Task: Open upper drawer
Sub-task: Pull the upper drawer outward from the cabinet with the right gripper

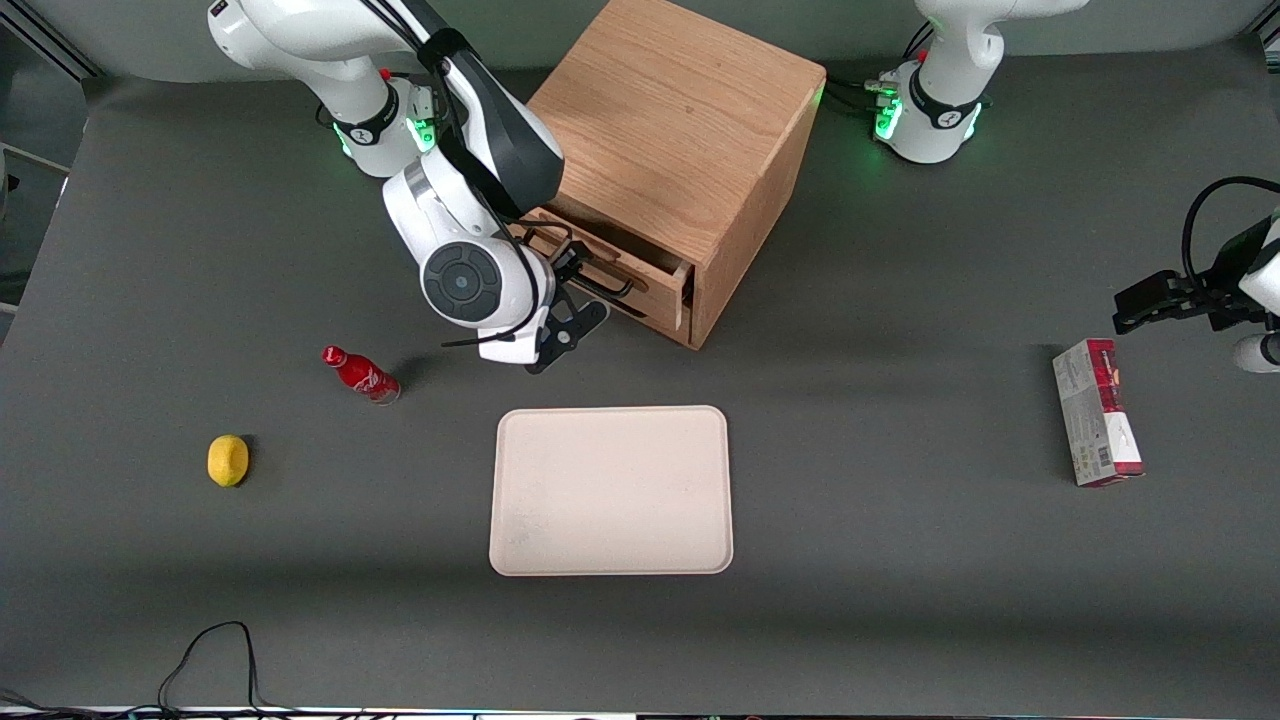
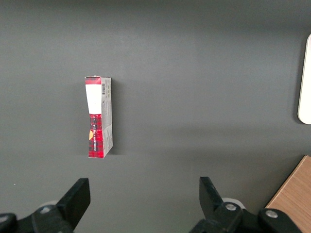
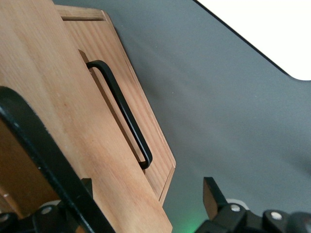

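Note:
The wooden cabinet [image 1: 680,120] stands at the back middle of the table. Its upper drawer [image 1: 655,290] is pulled out part way, and its oak front [image 3: 97,160] reaches between my fingers. The drawer's dark bar handle [image 3: 34,145] runs close past one fingertip [image 3: 86,187]. Below it I see the lower drawer front [image 3: 150,131] with its own black handle [image 3: 124,111]. My right gripper [image 1: 585,280] hangs in front of the drawer; the gripper [image 3: 148,194] is open, its fingers wide apart and closed on nothing.
A beige tray [image 1: 612,490] lies nearer the front camera than the cabinet. A red bottle [image 1: 362,375] and a lemon [image 1: 228,460] lie toward the working arm's end. A red and white carton [image 1: 1097,412] lies toward the parked arm's end. A black cable [image 1: 210,650] loops at the front edge.

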Controlling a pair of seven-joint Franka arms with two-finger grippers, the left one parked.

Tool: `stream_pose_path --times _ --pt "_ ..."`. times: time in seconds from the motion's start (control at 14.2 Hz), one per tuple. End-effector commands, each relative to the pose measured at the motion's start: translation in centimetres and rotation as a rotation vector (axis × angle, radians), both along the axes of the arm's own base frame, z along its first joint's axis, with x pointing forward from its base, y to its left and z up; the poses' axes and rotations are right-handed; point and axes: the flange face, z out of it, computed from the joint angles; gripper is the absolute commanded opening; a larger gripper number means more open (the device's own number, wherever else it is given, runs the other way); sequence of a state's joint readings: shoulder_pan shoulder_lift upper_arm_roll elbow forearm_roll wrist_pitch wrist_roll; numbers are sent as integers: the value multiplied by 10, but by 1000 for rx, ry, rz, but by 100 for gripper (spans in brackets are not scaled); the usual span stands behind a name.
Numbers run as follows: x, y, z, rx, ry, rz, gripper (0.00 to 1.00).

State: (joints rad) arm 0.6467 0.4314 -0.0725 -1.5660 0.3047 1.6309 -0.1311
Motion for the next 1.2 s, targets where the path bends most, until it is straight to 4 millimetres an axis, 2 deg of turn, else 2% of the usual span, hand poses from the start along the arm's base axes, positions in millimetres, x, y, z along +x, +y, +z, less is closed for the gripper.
stream_pose_path --times 0.0,0.21,0.63,1.13 --pt "8 3 -4 0 -10 -5 100" --pt "11 4 1 4 -18 -7 100" --pt "26 -8 12 19 -42 -32 100" --pt "38 -17 13 21 -48 -52 100"
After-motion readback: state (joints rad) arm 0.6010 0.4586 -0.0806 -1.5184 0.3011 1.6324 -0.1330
